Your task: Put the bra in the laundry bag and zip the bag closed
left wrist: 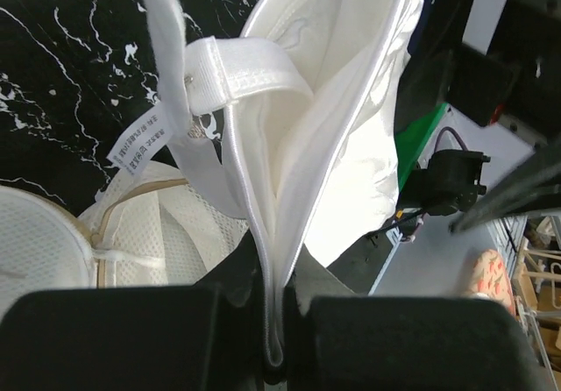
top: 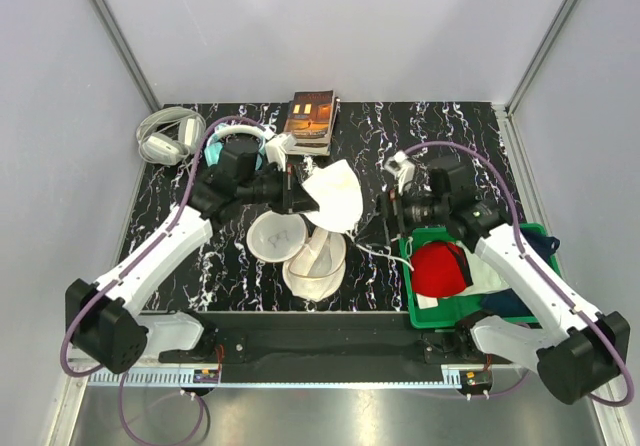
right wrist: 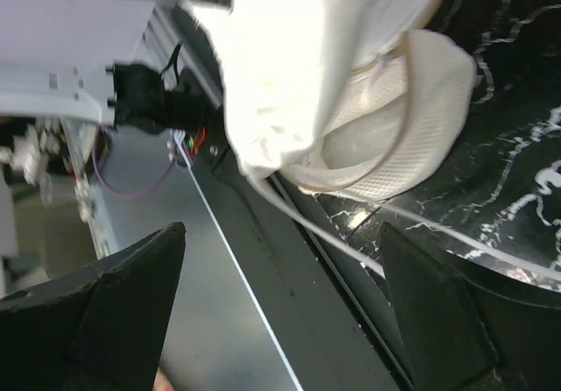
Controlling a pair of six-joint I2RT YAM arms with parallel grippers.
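My left gripper [left wrist: 273,321] is clamped tight on the edge of the bra [top: 335,194], and I hold it up off the table, just past the far side of the laundry bag [top: 315,271]. The bra is white and padded. Its two moulded cups are folded against each other, with a printed care label [left wrist: 140,141] hanging from the band and one thin strap [top: 372,250] trailing down to the right. The bag lies open below it, both cream mesh domes facing up.

My right gripper [right wrist: 280,312] has its fingers spread wide with nothing between them. It sits just right of the bra.

The table [top: 450,136] is black with white marble veins. A green bin [top: 412,286] at near right holds a red cloth [top: 440,269]. A book [top: 312,118] lies at the far edge and white-grey headphones [top: 165,136] at far left. Plain pale walls [top: 330,26] close in the space.
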